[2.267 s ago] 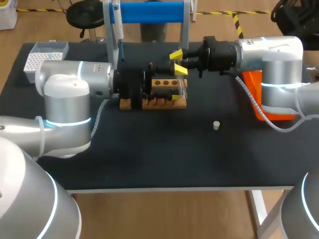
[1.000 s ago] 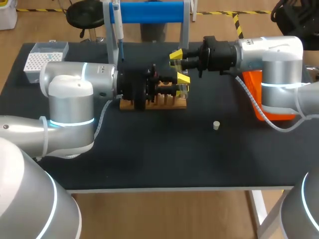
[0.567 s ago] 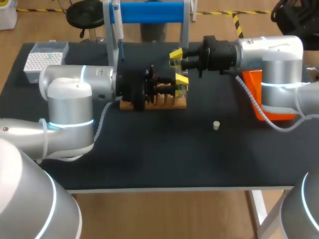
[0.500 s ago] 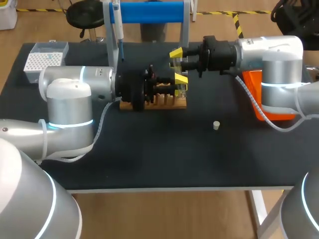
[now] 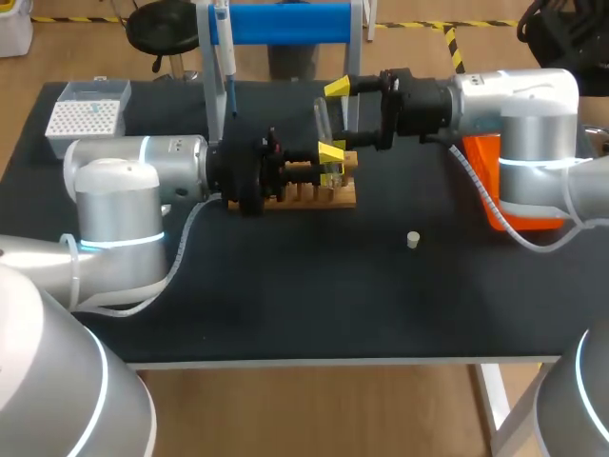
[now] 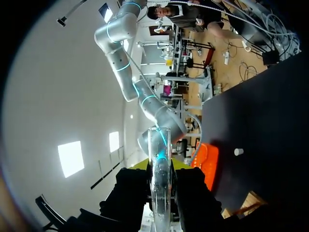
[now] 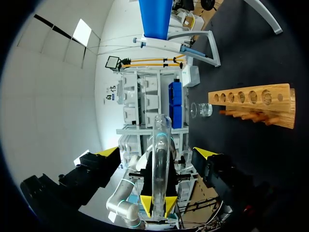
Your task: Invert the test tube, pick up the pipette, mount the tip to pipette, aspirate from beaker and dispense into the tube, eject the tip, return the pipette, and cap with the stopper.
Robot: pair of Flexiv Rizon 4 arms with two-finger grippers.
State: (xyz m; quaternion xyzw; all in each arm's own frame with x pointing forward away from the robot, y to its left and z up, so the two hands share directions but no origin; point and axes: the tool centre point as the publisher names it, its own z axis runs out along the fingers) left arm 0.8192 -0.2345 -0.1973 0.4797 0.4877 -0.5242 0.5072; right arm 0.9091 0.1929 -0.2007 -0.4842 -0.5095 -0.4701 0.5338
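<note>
In the head view, our left gripper (image 5: 330, 160) is clenched on the test tube (image 5: 322, 116). The tube stands nearly upright above the wooden rack (image 5: 303, 195), with most of its length rising above the fingers. Our right gripper (image 5: 339, 116) is released, its fingers spread wide on either side of the tube. The stopper (image 5: 413, 239) lies alone on the counter (image 5: 285, 295), well apart from the rack. The pipette (image 5: 225, 52) hangs on the blue stand (image 5: 285, 23) behind the rack. The tip box (image 5: 88, 114) sits near the counter's far left corner.

In the left wrist view, the tube is pinched between our left gripper's fingers and reaches out ahead of them. The stopper lies off to one side on the counter.

In the right wrist view, the tube stands between our right gripper's parted fingers and touches neither. The left gripper's yellow tips press it from two sides. The beaker (image 7: 201, 110) stands just beside one end of the rack.
</note>
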